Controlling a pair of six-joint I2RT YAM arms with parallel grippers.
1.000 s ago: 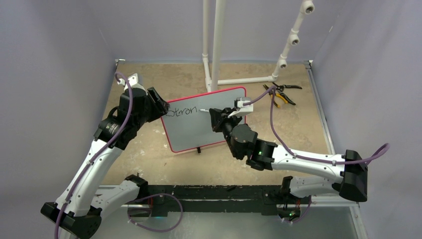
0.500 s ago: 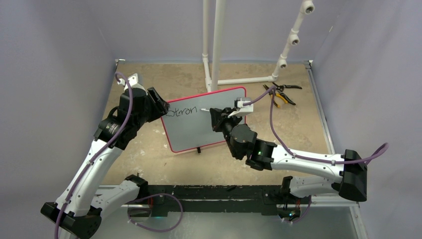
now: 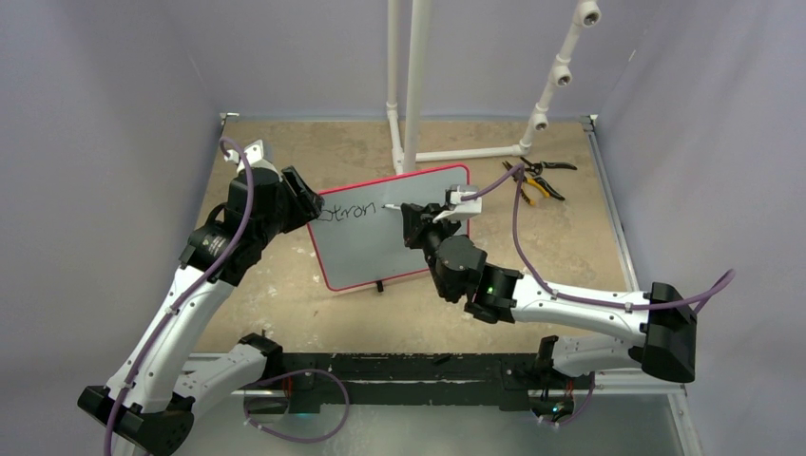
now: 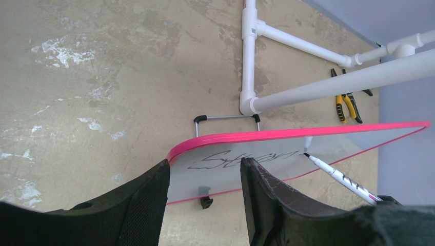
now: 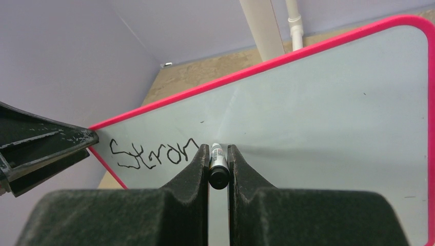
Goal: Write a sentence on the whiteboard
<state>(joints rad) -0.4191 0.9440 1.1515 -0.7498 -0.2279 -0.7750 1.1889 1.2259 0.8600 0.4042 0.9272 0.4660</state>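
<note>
Glossy red-rimmed whiteboard (image 3: 399, 242); right gripper (image 5: 218, 152) tight around slim marker (image 5: 218, 168); hold of left gripper (image 4: 205, 163) on corner unclear.

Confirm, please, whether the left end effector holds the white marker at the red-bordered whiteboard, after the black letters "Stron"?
No: the right wrist view shows the right end effector holding the white marker at the red-bordered whiteboard, after the black letters "Stron".
</note>
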